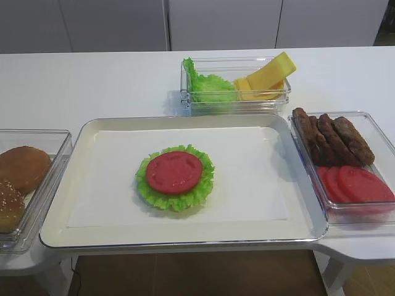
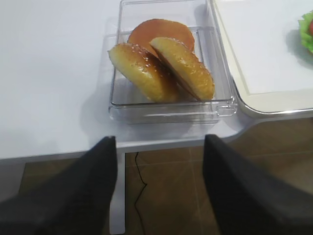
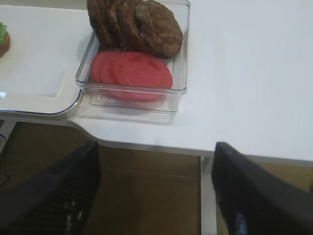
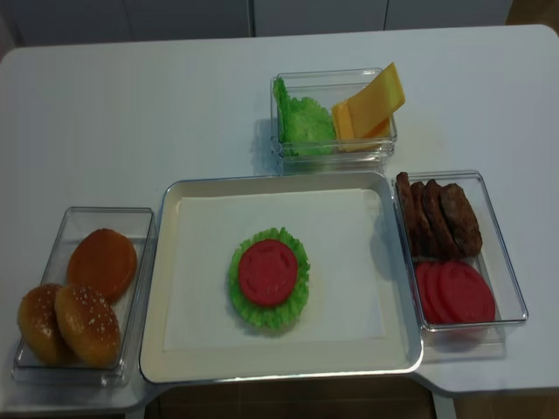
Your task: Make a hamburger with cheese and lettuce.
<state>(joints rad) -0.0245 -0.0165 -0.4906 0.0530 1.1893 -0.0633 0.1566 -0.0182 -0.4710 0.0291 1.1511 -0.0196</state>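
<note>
Exterior high view: you have the hamburger (image 1: 175, 177) near the middle of the tray (image 1: 58, 209), on the white paper liner (image 1: 247, 179). A red tomato slice (image 1: 174, 172) lies on top of its lettuce (image 1: 201, 191), whose frilly green rim shows all round. Behind the tray, a clear box (image 1: 234, 97) holds the cheese (image 1: 266, 78), tilted up against the box's right end, with a green leaf bunch (image 1: 207, 86) at its left end. Right of the tray, a second box (image 1: 382, 216) carries brown patties (image 1: 333, 139) and more tomato slices (image 1: 355, 184). Left of the tray, a third box (image 1: 37, 139) holds buns (image 1: 21, 168). No gripper is visible here.

Right wrist view: your right gripper (image 3: 154, 196) hangs off the bench (image 3: 254, 73) edge, in front of the patty box (image 3: 132, 105), jaws wide apart, nothing between them.

Left wrist view: your left gripper (image 2: 160, 186) sits likewise in front of the bun box (image 2: 171, 110), jaws apart and empty. Three buns (image 2: 146, 71) lean inside.

Realsense view: hamburger (image 4: 269, 278) central on the tray (image 4: 153, 349); cheese (image 4: 371, 103) in the box behind it.
</note>
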